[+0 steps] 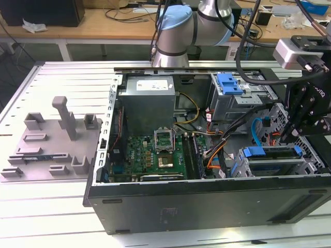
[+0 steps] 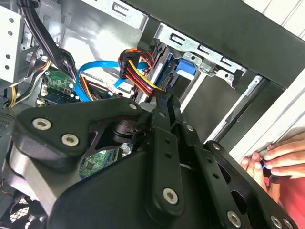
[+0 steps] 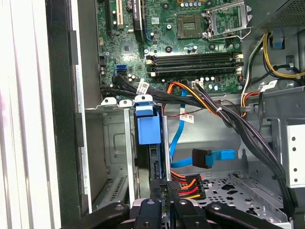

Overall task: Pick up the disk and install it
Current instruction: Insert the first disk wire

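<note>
The open computer case (image 1: 207,201) lies on the tabletop (image 1: 51,219). The disk (image 1: 270,153) already sits in the drive bay at the exterior view's right end of the case, and its blue carrier shows in both wrist views (image 3: 147,126) (image 2: 183,67). The gripper (image 1: 287,133) hangs just over that bay. Its fingers (image 2: 162,143) are drawn together, with their tips beside a plug of orange and red wires (image 3: 188,183). A person's hands are out beyond the case's edge.
</note>
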Controlling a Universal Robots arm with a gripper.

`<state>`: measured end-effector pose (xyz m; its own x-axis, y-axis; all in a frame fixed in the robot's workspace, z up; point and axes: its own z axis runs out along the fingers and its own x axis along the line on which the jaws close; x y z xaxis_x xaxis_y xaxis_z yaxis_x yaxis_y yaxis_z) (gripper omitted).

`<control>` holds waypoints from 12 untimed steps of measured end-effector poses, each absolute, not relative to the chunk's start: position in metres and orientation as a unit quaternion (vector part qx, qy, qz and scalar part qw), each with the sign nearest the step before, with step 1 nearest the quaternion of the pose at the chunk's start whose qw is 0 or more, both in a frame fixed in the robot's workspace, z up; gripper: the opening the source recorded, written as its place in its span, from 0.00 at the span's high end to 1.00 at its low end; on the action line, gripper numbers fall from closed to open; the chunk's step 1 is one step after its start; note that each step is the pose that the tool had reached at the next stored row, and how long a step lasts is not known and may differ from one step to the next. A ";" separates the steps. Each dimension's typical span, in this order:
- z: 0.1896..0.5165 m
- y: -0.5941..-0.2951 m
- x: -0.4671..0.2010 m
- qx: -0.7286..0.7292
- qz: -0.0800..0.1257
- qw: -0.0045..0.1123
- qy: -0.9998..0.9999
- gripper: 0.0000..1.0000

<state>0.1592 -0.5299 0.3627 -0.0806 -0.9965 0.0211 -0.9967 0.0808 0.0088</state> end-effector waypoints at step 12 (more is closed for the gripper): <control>0.362 -0.530 0.161 0.679 0.004 0.011 -0.734 0.84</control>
